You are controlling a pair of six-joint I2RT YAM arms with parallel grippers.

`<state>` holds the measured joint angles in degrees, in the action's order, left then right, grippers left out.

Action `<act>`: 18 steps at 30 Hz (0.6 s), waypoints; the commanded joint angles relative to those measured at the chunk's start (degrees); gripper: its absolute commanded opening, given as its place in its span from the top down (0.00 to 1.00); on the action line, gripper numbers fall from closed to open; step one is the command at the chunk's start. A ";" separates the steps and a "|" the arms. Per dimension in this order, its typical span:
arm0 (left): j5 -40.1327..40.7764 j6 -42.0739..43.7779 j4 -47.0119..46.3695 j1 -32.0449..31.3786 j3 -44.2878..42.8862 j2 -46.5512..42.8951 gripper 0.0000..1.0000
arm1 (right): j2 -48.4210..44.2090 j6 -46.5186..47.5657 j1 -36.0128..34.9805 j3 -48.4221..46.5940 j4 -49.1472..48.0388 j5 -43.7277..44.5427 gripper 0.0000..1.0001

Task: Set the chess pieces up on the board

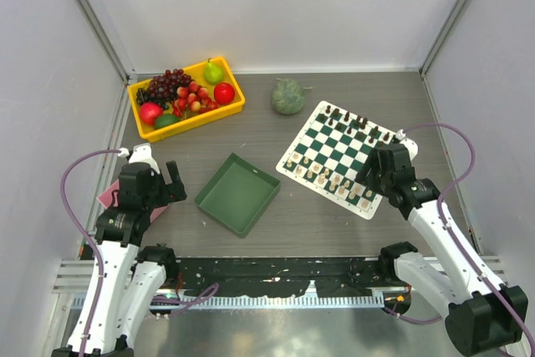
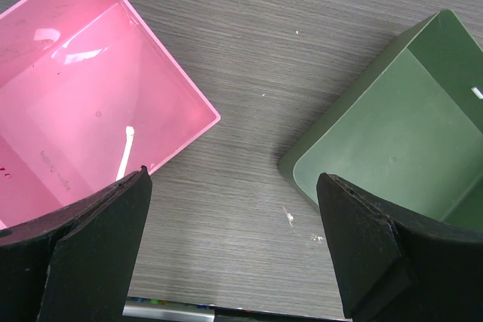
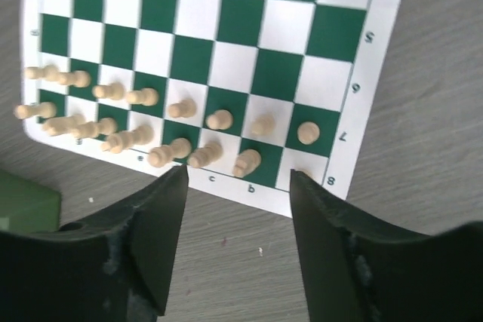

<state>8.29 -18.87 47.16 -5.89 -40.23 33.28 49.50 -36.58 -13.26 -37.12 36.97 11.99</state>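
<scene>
Cream wooden chess pieces line the near edge of the green-and-white checkered board seen from above. The right gripper hangs over that edge's right end; the left gripper sits well apart, beside a plain green tray.

At the left wrist the jaws are spread and empty, between a pink tray and the green one.

At the right wrist the jaws are spread and empty. Two rows of pieces stand just ahead of the fingertips, and the corner square by the right finger is partly hidden. The right arm looks far the nearer.

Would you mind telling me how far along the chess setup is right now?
Mostly done, it seems: cream chess pieces stand in two rows on the board, dark pieces along its far edge. In hand: nothing; the right gripper and left gripper are open, empty. The corner square, partly hidden by a finger, already holds a cream piece.
</scene>
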 commanded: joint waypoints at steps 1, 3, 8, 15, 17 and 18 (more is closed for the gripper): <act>-0.56 0.50 -1.63 0.00 -0.99 -0.14 0.01 | -2.21 7.03 0.25 -5.23 -7.08 -2.58 0.31; -0.47 0.42 -1.72 -0.09 -0.91 -0.40 0.01 | -1.60 9.05 0.25 -7.43 -8.57 -3.02 0.19; -0.21 0.33 -1.45 0.00 -1.26 -0.84 0.01 | 2.36 13.37 0.25 -13.57 -12.00 -4.33 0.10; -0.74 0.50 -1.01 -0.09 -2.49 -1.11 0.01 | 13.60 16.01 0.25 -22.35 -18.61 -23.91 0.00; -0.21 0.50 -0.66 0.00 -2.84 -1.20 0.01 | 17.64 17.41 0.07 -25.78 -16.76 -26.74 0.04; 0.84 0.59 -0.14 0.00 -3.10 -1.28 0.01 | 19.13 18.46 0.16 -26.59 -15.97 -27.10 0.04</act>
<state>8.29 -18.87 47.29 -5.89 -40.36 32.60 63.77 -22.17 -13.13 -57.21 23.24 -4.80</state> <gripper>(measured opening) 0.992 0.962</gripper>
